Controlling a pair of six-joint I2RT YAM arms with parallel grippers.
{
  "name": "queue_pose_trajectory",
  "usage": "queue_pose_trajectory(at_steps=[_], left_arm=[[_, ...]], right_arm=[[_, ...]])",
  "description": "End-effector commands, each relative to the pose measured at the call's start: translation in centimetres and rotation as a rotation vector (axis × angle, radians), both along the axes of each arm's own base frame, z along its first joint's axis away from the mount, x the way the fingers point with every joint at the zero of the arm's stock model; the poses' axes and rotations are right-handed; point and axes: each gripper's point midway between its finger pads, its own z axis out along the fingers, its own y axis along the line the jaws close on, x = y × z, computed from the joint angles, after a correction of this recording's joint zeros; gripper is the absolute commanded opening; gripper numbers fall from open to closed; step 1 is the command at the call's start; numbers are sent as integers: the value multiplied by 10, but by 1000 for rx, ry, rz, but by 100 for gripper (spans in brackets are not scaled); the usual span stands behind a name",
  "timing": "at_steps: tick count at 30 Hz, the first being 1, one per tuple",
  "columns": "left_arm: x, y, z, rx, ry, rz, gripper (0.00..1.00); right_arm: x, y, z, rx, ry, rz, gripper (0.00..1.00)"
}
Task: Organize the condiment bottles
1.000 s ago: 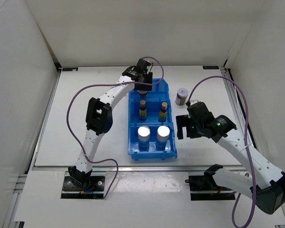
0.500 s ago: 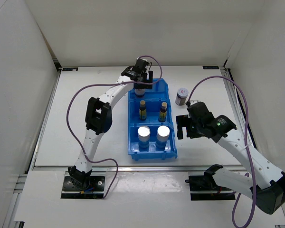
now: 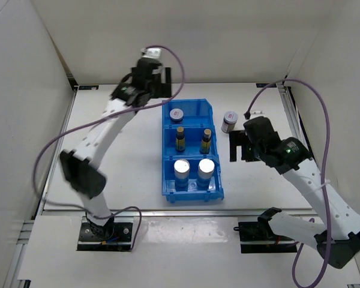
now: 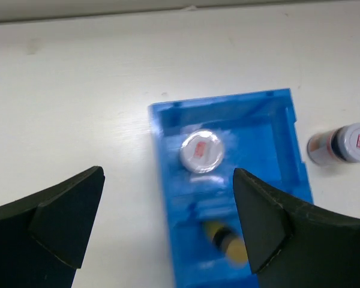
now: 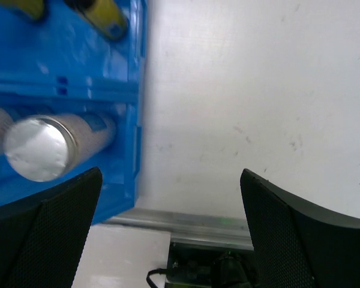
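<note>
The blue bin (image 3: 198,113) holds two white-blue cylinders (image 3: 182,170) (image 3: 206,168) in front and two slim yellow-labelled bottles (image 3: 180,137) (image 3: 206,139) in the middle. One short dark jar (image 3: 176,114) stands in its back left compartment. The other jar (image 3: 230,120) stands on the table right of the bin. My left gripper (image 3: 159,81) is open and empty, raised behind and left of the bin. In the left wrist view the binned jar (image 4: 200,151) is ahead of the gripper's fingertips. My right gripper (image 3: 239,146) is open and empty, just in front of the loose jar.
White walls enclose the table on the left, back and right. In the right wrist view, the bin's right wall (image 5: 132,90), one cylinder (image 5: 45,147) and the metal rail at the table's near edge (image 5: 192,219) show. The bin's back right compartment holds nothing.
My left gripper let go of the jar in the back left compartment and rose back and to the left. My right gripper moved back, closer to the loose jar.
</note>
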Motion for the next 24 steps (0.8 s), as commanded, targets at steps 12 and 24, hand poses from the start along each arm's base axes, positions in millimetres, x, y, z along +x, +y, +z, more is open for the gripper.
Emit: queue_pose_trajectory(at_steps=[12,24], left_arm=[[-158,191,-38,231,-167,332,99],[-142,174,-51,208,-104,291,99]], right_arm=[[136,-8,33,-30,-62,-93,99],[225,20,-34,30,38,-66,99]])
